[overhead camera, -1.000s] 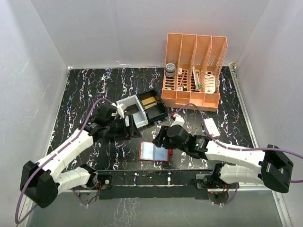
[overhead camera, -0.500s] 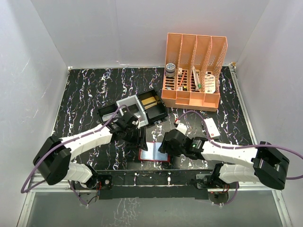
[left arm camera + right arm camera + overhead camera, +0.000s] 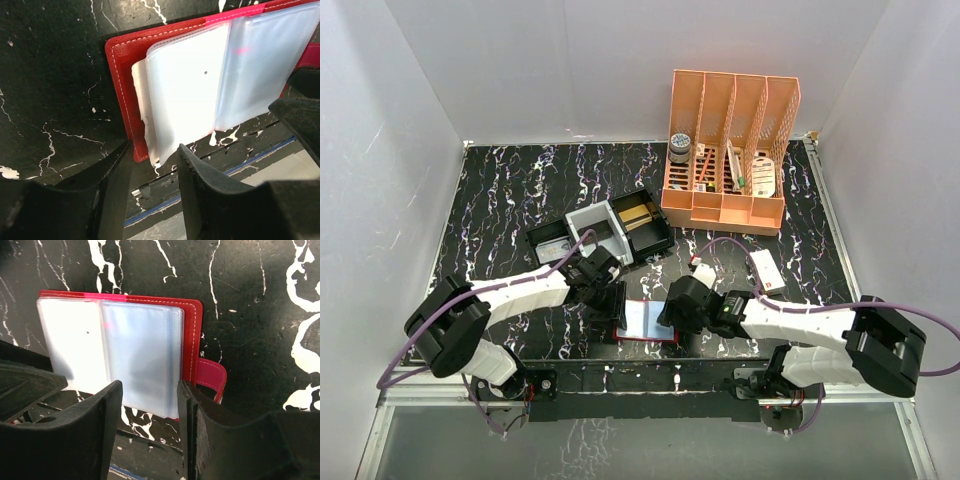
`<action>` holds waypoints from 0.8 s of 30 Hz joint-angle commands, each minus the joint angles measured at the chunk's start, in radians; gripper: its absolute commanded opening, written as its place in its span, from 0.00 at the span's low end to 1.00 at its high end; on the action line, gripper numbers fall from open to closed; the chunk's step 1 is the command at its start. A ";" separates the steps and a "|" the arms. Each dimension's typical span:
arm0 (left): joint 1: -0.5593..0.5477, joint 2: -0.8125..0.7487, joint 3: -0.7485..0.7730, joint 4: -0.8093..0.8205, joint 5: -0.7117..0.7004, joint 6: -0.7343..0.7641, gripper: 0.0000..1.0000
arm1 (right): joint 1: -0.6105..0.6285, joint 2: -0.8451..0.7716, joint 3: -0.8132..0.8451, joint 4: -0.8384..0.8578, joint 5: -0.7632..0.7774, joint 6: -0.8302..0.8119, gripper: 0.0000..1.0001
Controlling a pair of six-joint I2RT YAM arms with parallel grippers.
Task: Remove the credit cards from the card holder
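The red card holder [image 3: 666, 338] lies open near the table's front edge, its clear pale-blue sleeves [image 3: 642, 320] facing up. No credit card shows apart from the sleeves; I cannot tell what they hold. My left gripper [image 3: 618, 306] is open at the holder's left edge. In the left wrist view its fingertips [image 3: 182, 150] straddle the near corner of the sleeves [image 3: 200, 85] and the red cover [image 3: 120, 85]. My right gripper [image 3: 672, 316] is open at the holder's right edge. In the right wrist view it [image 3: 148, 390] straddles the right sleeve [image 3: 140, 355], beside the cover [image 3: 192, 335] and snap tab [image 3: 210, 377].
A black compartmented tray with a grey insert [image 3: 610, 232] stands behind the left gripper. An orange desk organizer [image 3: 728, 150] stands at the back right. A small white box with a red mark [image 3: 766, 268] lies right of the holder. The table's front rail [image 3: 650, 378] is just below it.
My left gripper has swung from beside the tray down to the holder's left edge. My right gripper has come closer, over the holder's right side. The holder has stayed open.
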 commanded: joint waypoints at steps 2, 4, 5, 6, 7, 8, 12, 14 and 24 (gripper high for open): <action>-0.011 0.013 -0.027 0.007 -0.015 -0.002 0.35 | -0.008 0.026 0.007 0.000 0.021 0.017 0.46; -0.012 0.019 -0.033 0.013 -0.015 -0.002 0.31 | -0.009 0.028 0.005 0.000 0.023 0.015 0.47; -0.013 0.021 -0.036 0.016 -0.015 -0.002 0.29 | -0.010 0.028 0.006 -0.003 0.024 0.015 0.47; -0.013 0.025 -0.039 0.019 -0.014 -0.002 0.28 | -0.010 0.031 0.008 -0.010 0.025 0.015 0.47; -0.013 0.027 -0.040 0.020 -0.014 -0.002 0.27 | -0.009 0.034 0.011 -0.015 0.027 0.013 0.47; -0.014 0.029 -0.041 0.022 -0.014 -0.002 0.25 | -0.009 0.036 0.010 -0.017 0.026 0.012 0.47; -0.014 0.030 -0.047 0.043 0.005 -0.001 0.19 | -0.013 0.053 -0.008 0.035 -0.010 0.002 0.45; -0.016 0.034 -0.048 0.056 0.016 0.001 0.17 | -0.017 0.070 -0.019 0.090 -0.055 -0.007 0.43; -0.035 0.062 -0.039 0.067 0.020 0.005 0.05 | -0.023 0.170 -0.003 0.260 -0.183 -0.041 0.27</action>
